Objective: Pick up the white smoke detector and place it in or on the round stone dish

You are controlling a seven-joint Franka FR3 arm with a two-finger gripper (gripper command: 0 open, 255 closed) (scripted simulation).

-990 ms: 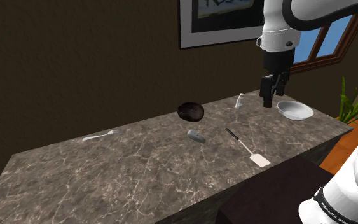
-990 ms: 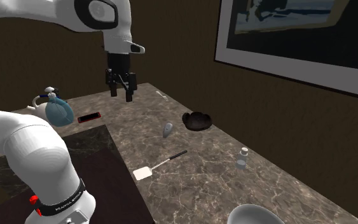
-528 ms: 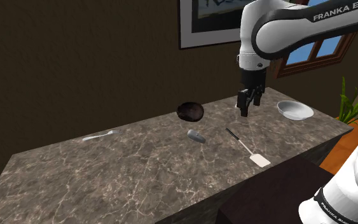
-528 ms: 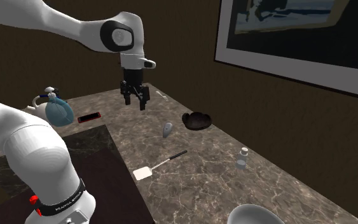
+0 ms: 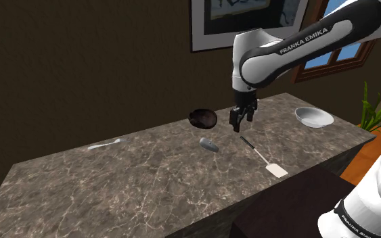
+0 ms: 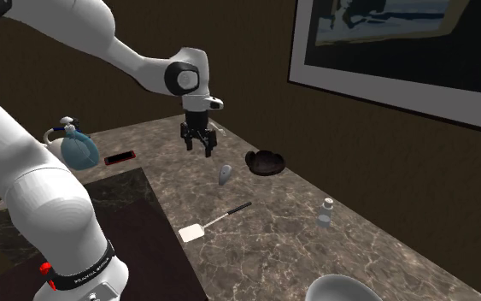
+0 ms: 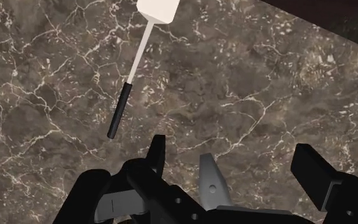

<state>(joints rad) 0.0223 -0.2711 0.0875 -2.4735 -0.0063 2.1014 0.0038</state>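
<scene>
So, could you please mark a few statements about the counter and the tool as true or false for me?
The tool is shut on the smoke detector. False: it is open and holds nothing; the detector lies on the counter.
The smoke detector lies apart from the dark round dish. True.
The spatula lies flat on the counter. True.
The white bowl sits inside the dark round dish. False: it stands on the counter, well apart from the dish.
</scene>
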